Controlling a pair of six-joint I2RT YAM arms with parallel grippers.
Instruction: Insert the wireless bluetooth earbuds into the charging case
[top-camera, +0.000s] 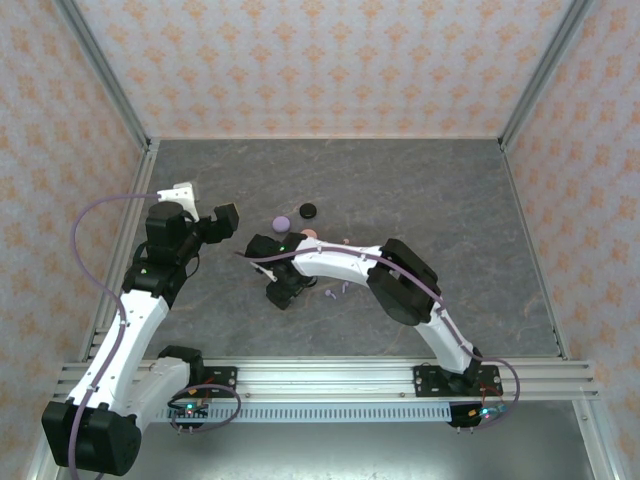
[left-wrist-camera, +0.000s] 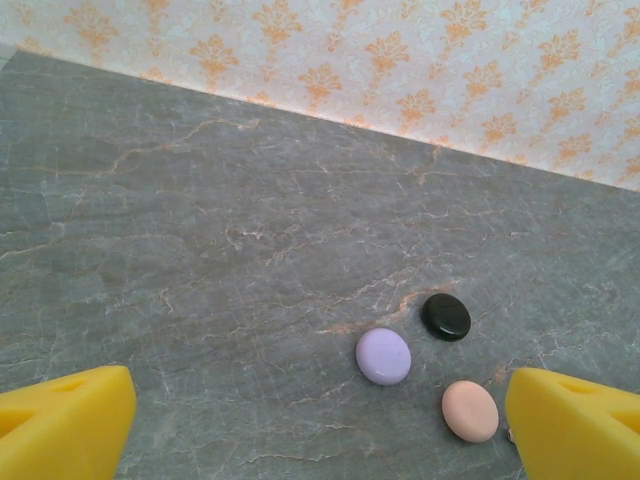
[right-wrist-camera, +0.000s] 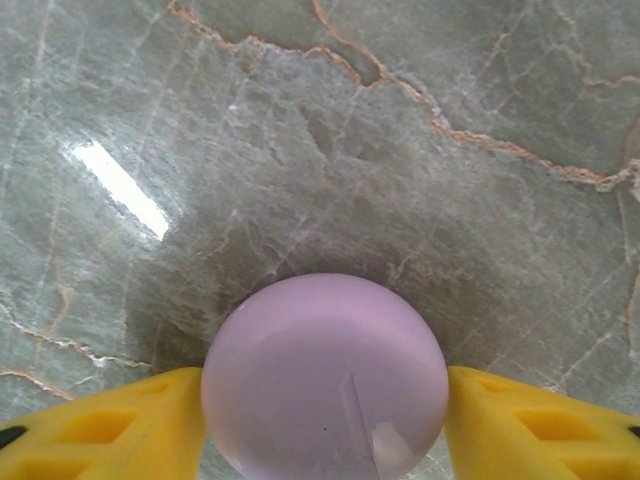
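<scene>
A round lavender charging case (right-wrist-camera: 325, 385) sits between the yellow fingers (right-wrist-camera: 110, 425) of my right gripper (right-wrist-camera: 325, 420), and both pads touch its sides. In the top view that gripper (top-camera: 283, 290) is low over the grey table, left of centre. Tiny lavender earbuds (top-camera: 331, 293) lie on the table just right of it. My left gripper (left-wrist-camera: 320, 420) hangs open and empty above the table (left-wrist-camera: 200, 250). Ahead of it lie a second lavender case (left-wrist-camera: 383, 356), a black case (left-wrist-camera: 446, 316) and a pink case (left-wrist-camera: 470, 411). In the top view the left gripper (top-camera: 226, 220) is left of those cases.
The lavender case (top-camera: 281, 222), black case (top-camera: 308, 210) and pink case (top-camera: 310, 232) cluster near the table's middle. A small pink piece (top-camera: 345, 242) lies right of them. Patterned walls enclose the back and sides, with metal rails along the near edge.
</scene>
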